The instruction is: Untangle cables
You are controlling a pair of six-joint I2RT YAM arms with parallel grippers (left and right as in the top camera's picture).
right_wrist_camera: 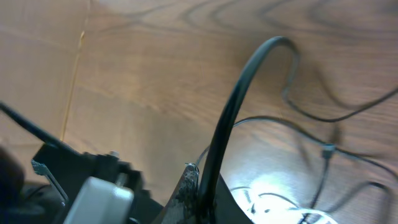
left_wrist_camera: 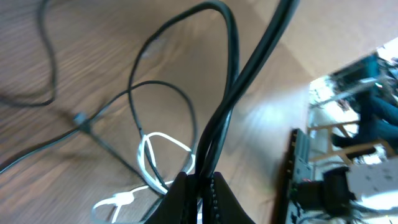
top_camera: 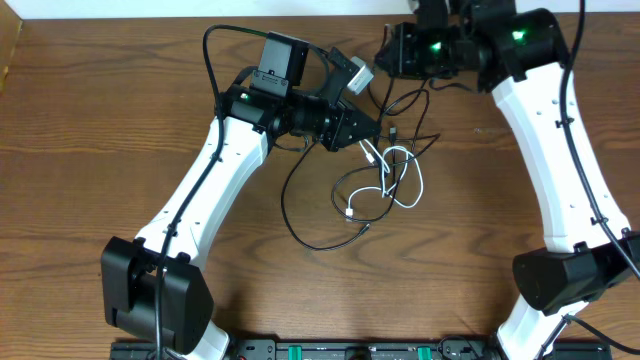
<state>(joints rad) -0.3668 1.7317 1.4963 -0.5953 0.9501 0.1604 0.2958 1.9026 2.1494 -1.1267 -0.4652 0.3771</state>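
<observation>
Overhead and wrist views of two arms at a wooden desk (top_camera: 100, 120) with two intertwined cables. The left arm (top_camera: 215, 180) reaches in from the near left corner to the middle of the desk; the right arm (top_camera: 545, 130) runs up the right side and bends inward at the far edge. The left fingers (left_wrist_camera: 179, 196) are clenched on the black cable (right_wrist_camera: 225, 121), two strands of which rise from between them. The right fingers (right_wrist_camera: 185, 193) are likewise clenched on a black strand that arches upward from the grip. The rest of the black cable lies slack on the desk, sweeping in one wide loop toward the near edge. The white cable (left_wrist_camera: 148, 158) rests in small overlapping loops at mid-desk, just beside the left fingers, crossed by black strands. The two sets of fingers sit near each other at the far side of the tangle.
</observation>
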